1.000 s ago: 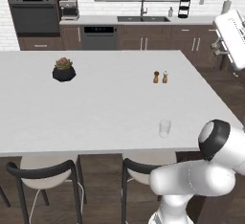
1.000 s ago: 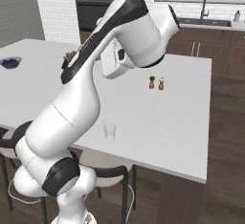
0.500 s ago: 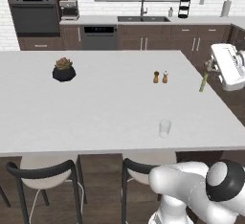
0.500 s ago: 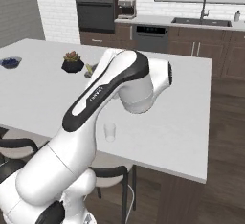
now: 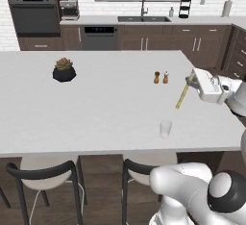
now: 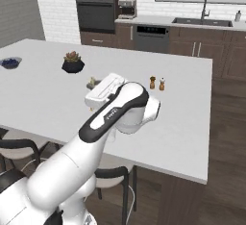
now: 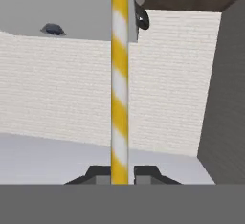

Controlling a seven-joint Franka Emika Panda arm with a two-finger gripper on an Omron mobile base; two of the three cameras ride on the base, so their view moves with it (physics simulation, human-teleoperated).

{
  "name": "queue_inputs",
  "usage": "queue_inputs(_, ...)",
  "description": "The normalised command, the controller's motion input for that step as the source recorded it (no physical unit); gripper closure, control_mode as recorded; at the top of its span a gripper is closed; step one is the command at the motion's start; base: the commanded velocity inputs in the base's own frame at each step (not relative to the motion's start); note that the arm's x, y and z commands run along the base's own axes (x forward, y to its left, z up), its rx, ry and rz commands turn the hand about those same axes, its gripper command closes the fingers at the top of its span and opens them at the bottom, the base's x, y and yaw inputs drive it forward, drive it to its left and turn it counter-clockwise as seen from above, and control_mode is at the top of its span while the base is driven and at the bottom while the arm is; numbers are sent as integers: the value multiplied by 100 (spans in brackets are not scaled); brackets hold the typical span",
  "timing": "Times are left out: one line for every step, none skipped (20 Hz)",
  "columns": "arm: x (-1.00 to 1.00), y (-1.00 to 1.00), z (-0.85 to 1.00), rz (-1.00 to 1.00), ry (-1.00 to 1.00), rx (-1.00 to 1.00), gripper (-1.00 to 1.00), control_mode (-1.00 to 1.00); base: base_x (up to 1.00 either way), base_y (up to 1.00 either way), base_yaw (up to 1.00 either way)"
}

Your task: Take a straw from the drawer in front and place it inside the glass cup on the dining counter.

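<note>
Claw [image 7: 119, 174]: clamped on straw [image 5: 182, 96]. Glass cup [image 5: 165, 128]: below, well apart, on tabletop [image 5: 96, 104]. Risk: tilted straw strikes rim, topples cup.

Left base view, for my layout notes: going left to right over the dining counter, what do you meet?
Potted plant → two brown shakers → glass cup → straw → gripper, shut on the straw.

A yellow-and-white striped straw [image 7: 119, 84] stands between the two dark fingertips [image 7: 99, 174] of the gripper [image 7: 119, 174], pinched at its base and running straight up out of the top. Behind it stretches a white brick wall [image 7: 57, 89], with pale counter [image 7: 48, 158] at the top of the view.
</note>
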Motion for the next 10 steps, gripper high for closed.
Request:
queue_inputs(73, -8, -53, 14, 33, 20, 100, -100, 0, 0, 0)
queue_inputs(56, -5, -39, 9, 33, 13, 100, -100, 0, 0, 0)
queue_inputs(41, -8, -31, 5, 33, 10, 100, -100, 0, 0, 0)
queue_inputs(31, -5, -13, 0, 33, 6, 100, -100, 0, 0, 0)
queue_inputs(6, 0, 0, 0, 24, 0, 100, -100, 0, 0, 0)
queue_inputs(0, -3, 0, 0, 17, 0, 100, -100, 0, 0, 0)
queue_inputs(0, 0, 0, 0, 10, 0, 100, -100, 0, 0, 0)
queue_inputs(0, 0, 0, -3, 4, -5, 100, -100, 0, 0, 0)
queue_inputs(0, 0, 0, -5, 2, -10, 100, -100, 0, 0, 0)
queue_inputs(0, 0, 0, -7, 0, -13, 100, -100, 0, 0, 0)
